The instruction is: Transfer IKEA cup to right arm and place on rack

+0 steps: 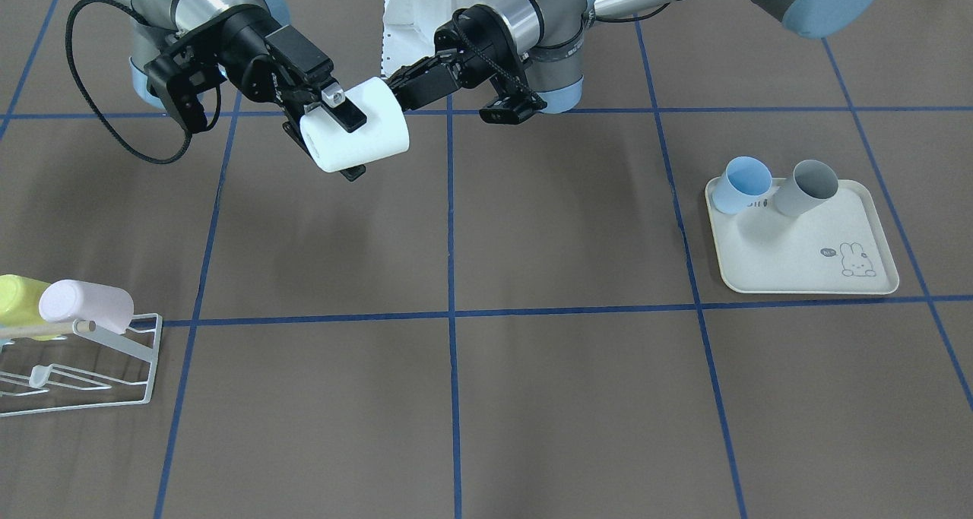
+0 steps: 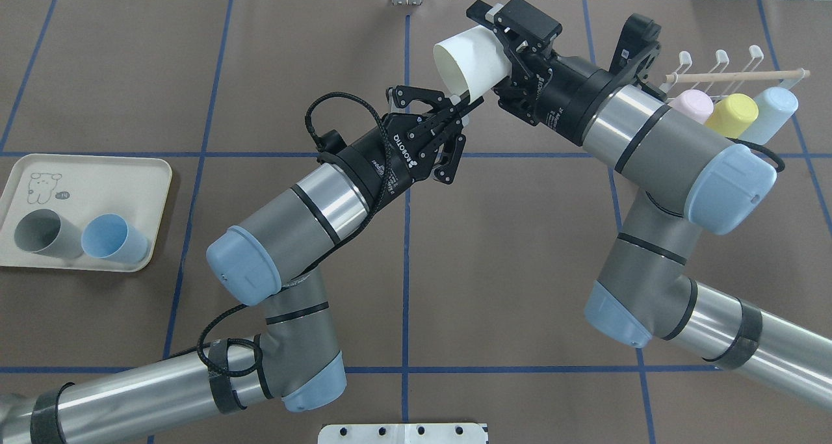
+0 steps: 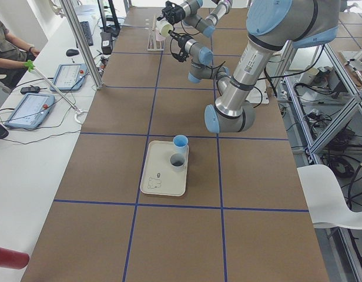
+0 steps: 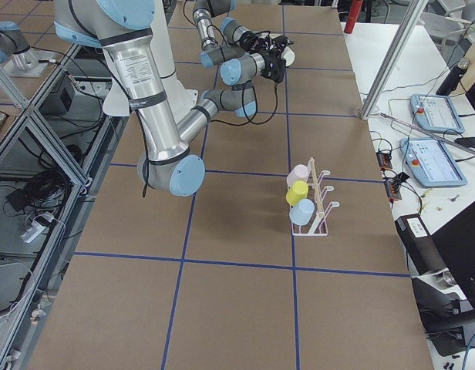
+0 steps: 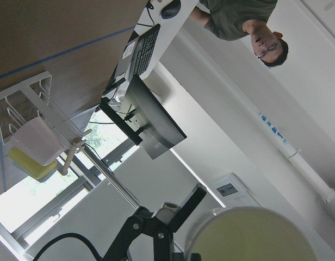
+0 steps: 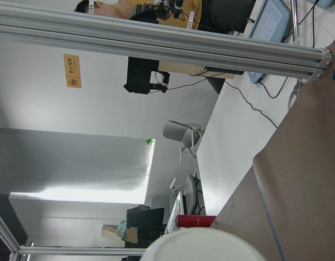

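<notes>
Cup held at rim by L gripper (R gripper just closing around it); L shd open fully before R heads for rack.

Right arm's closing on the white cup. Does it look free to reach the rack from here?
Probably not yet. The right claw is only just closing around the white cup, and the left claw still holds its rim. Otherwise open table lies between it and the rack, which shows empty prongs.
</notes>
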`<state>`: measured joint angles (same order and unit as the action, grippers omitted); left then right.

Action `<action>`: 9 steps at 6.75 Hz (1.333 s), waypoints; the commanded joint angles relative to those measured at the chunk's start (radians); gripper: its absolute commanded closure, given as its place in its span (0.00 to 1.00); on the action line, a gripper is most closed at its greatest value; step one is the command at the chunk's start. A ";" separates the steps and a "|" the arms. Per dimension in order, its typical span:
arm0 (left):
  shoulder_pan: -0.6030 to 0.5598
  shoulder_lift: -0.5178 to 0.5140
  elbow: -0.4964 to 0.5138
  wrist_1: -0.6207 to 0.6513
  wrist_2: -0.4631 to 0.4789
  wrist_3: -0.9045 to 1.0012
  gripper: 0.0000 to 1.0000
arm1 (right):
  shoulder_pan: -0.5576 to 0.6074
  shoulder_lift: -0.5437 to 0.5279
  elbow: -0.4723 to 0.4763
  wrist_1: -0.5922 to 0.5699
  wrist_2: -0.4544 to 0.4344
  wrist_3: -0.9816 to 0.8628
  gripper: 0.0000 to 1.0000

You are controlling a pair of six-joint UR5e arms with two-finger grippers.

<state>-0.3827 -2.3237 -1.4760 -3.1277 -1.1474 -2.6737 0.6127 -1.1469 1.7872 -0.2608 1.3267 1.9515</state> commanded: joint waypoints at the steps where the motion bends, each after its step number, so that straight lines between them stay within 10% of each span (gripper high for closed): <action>1: 0.001 0.000 -0.003 -0.002 0.000 0.000 1.00 | -0.001 -0.001 -0.005 0.000 0.000 -0.003 0.99; 2: 0.002 0.000 -0.006 -0.008 -0.002 -0.002 1.00 | -0.001 -0.002 -0.008 0.002 0.002 -0.005 1.00; 3: 0.002 0.004 -0.004 -0.006 0.000 0.003 0.23 | -0.001 -0.002 -0.008 0.000 0.002 -0.006 1.00; 4: 0.001 0.006 -0.006 -0.003 0.000 0.005 0.00 | -0.001 -0.002 -0.008 0.000 0.002 -0.006 1.00; 9: -0.005 0.009 -0.021 -0.005 -0.008 0.046 0.00 | 0.086 -0.011 -0.006 0.000 0.023 -0.006 1.00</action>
<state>-0.3870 -2.3151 -1.4892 -3.1312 -1.1510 -2.6559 0.6589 -1.1512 1.7821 -0.2595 1.3374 1.9486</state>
